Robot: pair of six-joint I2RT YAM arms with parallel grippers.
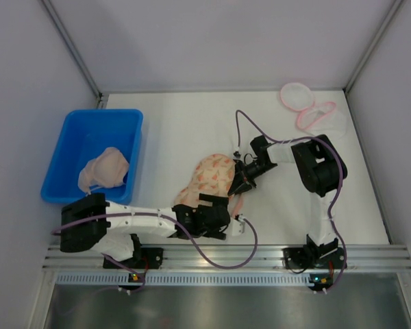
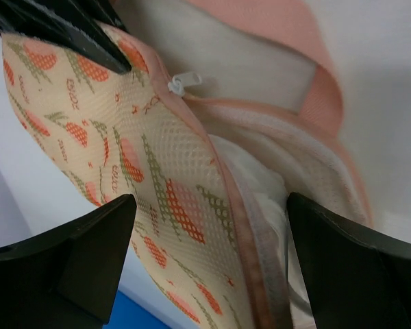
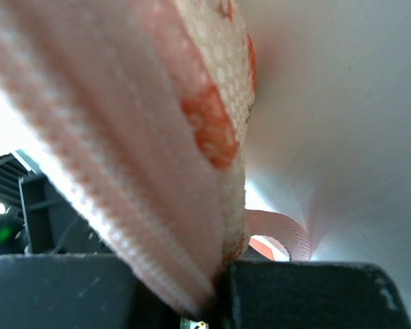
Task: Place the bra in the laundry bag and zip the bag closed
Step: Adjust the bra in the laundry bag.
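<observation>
- Worktop (image 1: 178, 116): white, walled on three sides.
- Blue bin (image 1: 89, 137), left edge: a beige padded garment (image 1: 104, 170) lies inside.
- Pink mesh bag (image 1: 308, 110), far right corner: untouched.
- Laundry bag (image 1: 209, 179), printed mesh, middle towards the near edge: mouth partly unzipped.
- Right fingers (image 1: 238, 185): clenched on the bag's rim. If that pinch slips, we judge the mouth sags and the zip line goes slack.
- Left fingers (image 1: 214, 216): released, straddling the seam. Closing here may seize mesh, not the pull.
- Bra (image 2: 257, 185): white padding, as we take it, bulging at the mouth. The teeth could snag it.
- Zip pull (image 2: 179, 85): small, white, ungripped.
</observation>
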